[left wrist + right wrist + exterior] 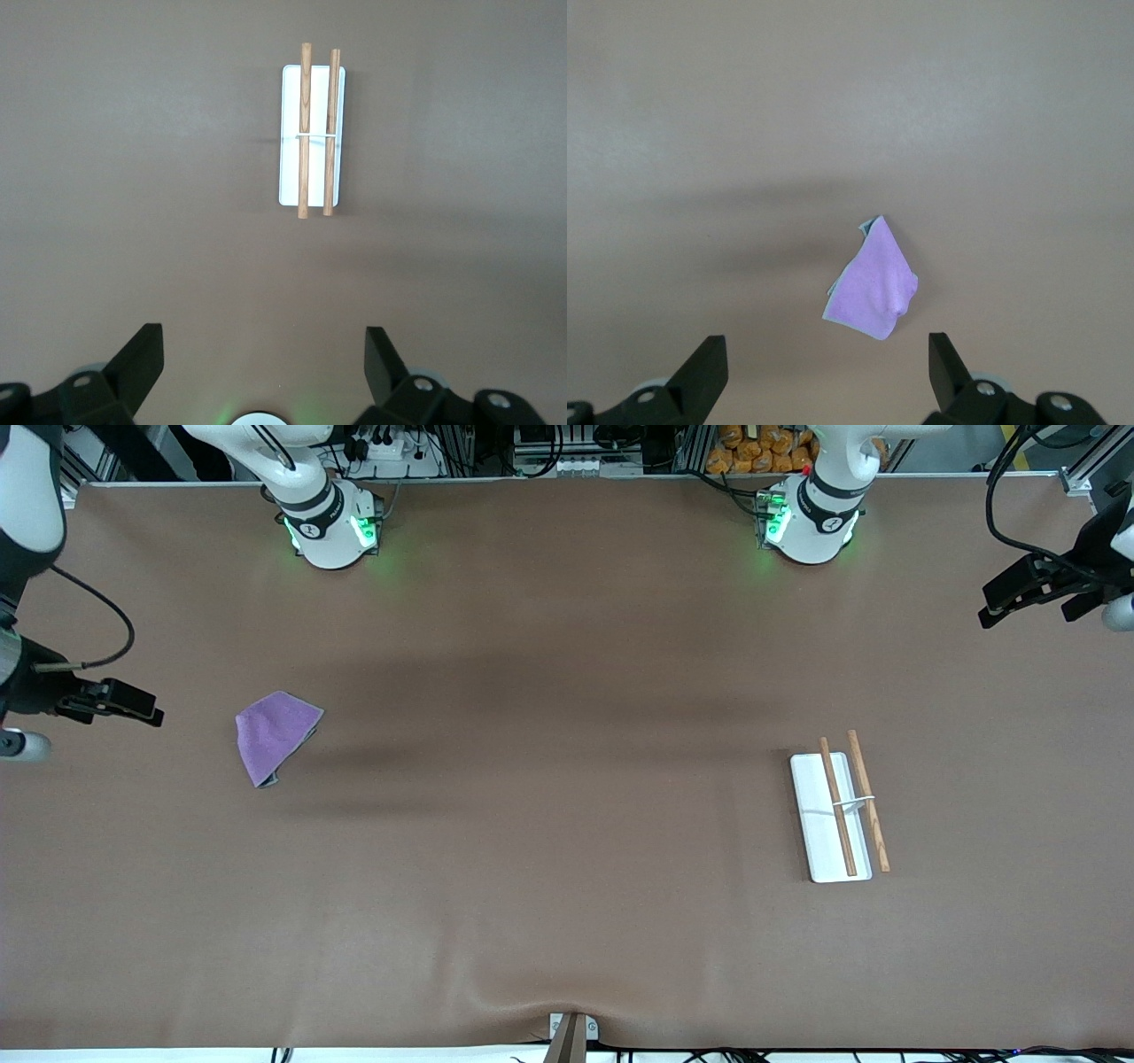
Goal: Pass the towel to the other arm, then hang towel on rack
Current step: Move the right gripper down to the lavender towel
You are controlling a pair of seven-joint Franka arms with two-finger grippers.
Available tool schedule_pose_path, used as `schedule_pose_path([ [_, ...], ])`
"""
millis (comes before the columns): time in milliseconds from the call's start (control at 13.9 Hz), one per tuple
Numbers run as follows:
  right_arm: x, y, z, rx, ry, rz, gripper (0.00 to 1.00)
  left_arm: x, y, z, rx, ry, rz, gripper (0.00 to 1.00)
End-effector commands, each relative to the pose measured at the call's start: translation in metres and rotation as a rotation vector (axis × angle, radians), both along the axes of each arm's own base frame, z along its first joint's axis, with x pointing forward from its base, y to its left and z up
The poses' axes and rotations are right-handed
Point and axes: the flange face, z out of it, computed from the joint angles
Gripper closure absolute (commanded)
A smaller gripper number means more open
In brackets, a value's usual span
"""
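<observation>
Front view: towel [275,735] crumpled near right gripper [146,708], jaws apart, empty; rack [837,810] well apart from left gripper [997,607], jaws apparently apart.

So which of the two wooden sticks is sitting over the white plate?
The stick toward the right arm's end of the table: it runs over the white plate. The other stick lies along the plate's edge, its tip sticking out past it.

Light: bright and even, from above.
Shadows: long soft dark bands lie on the counter [567,921] near the middle.
Glow: green lights shine at both arm bases.
Sharpness: all views clear; wrist views look softer.
</observation>
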Motion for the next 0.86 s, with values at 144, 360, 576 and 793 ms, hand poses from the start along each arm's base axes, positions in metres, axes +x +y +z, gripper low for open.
schedule_pose_path([
  [144, 0.008, -0.008, -0.046, -0.005, 0.063, -0.012, 0.0, 0.007, 0.0, -0.006, 0.008, 0.024, -0.011, 0.0],
  [360, 0.001, -0.018, -0.083, -0.001, 0.088, -0.031, 0.0, 0.013, -0.001, -0.013, 0.002, 0.029, -0.021, 0.0],
  [576, -0.004, -0.019, -0.11, -0.001, 0.089, -0.035, 0.0, 0.02, -0.007, -0.017, -0.002, 0.034, -0.029, 0.0],
  [793, -0.01, -0.023, -0.137, -0.002, 0.086, -0.043, 0.0, 0.023, -0.003, -0.018, -0.003, 0.035, -0.023, 0.0],
])
